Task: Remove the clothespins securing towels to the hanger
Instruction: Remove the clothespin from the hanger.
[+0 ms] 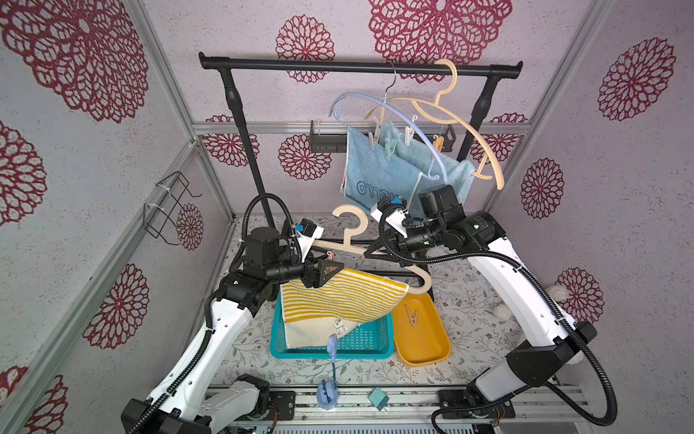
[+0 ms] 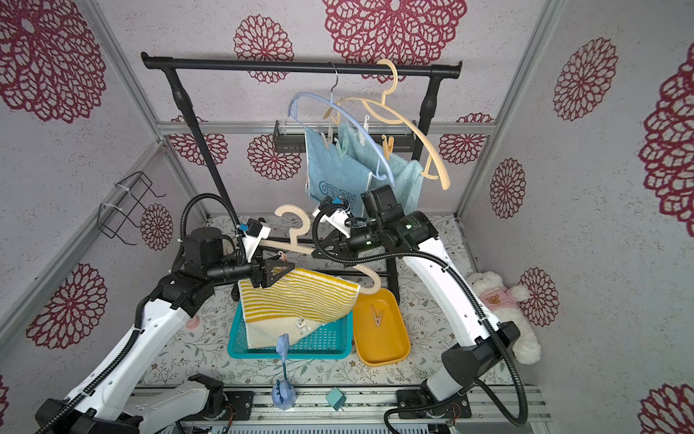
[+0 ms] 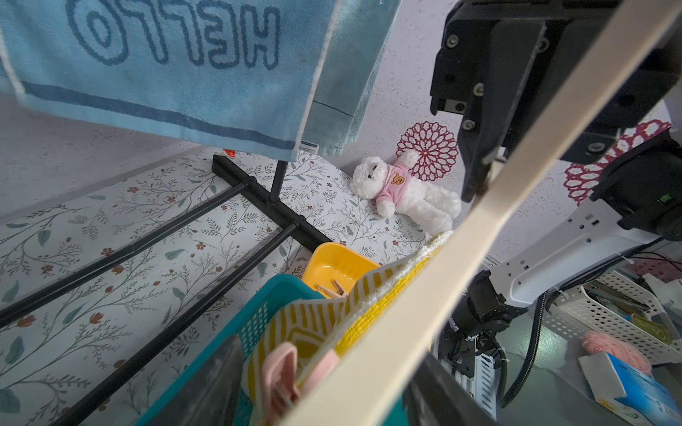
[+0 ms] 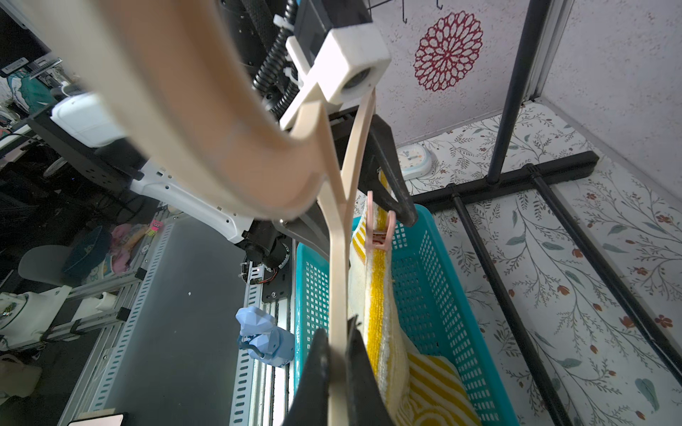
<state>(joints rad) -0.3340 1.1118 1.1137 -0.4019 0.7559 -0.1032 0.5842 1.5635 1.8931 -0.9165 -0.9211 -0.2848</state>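
**Top views.** A black tubular clothes rack (image 1: 300, 64) stands at the rear of the floral-print table (image 1: 473, 300). Below its rail hang a light blue towel lettered "HELLO" (image 1: 379, 176) and a plain light blue terry towel (image 1: 413, 158). They are pegged at their upper edges by a beige clothespin (image 1: 372, 139), a mint green clothespin (image 1: 390, 147), a white clothespin (image 1: 408, 135) and an orange-yellow clothespin (image 1: 438, 142).

Lower down, the right end effector (image 1: 370, 251) is closed on the bar of a cream plastic hanger (image 1: 340, 247), held clear of the rack. A yellow-and-white striped towel (image 1: 338, 297) hangs from this hanger, with its lower part in a teal mesh plastic basket (image 1: 375, 355). A pink clothespin (image 1: 330, 256) sits on the towel's upper edge at the hanger. The left end effector (image 1: 325, 273) is at it, jaws apart. Just beside the basket, a yellow oval plastic tray (image 1: 424, 349) holds a loose tan clothespin (image 1: 412, 315).

**Left wrist view.** The pink clothespin (image 3: 284, 380) lies between the parted jaws, alongside the hanger bar. Neither finger is seen pressing it. The right end effector (image 3: 487, 177) clamps the bar farther along. A white plush bear in a pink shirt (image 3: 402, 191) lies on the table.

**Right wrist view.** Both dark fingers (image 4: 313, 380) of the right end effector pinch the hanger bar with no gap. The pink clothespin (image 4: 380, 230) stands upright on the striped towel (image 4: 380, 295). One left finger (image 4: 400, 206) is just beside its upper prong, but contact cannot be determined.
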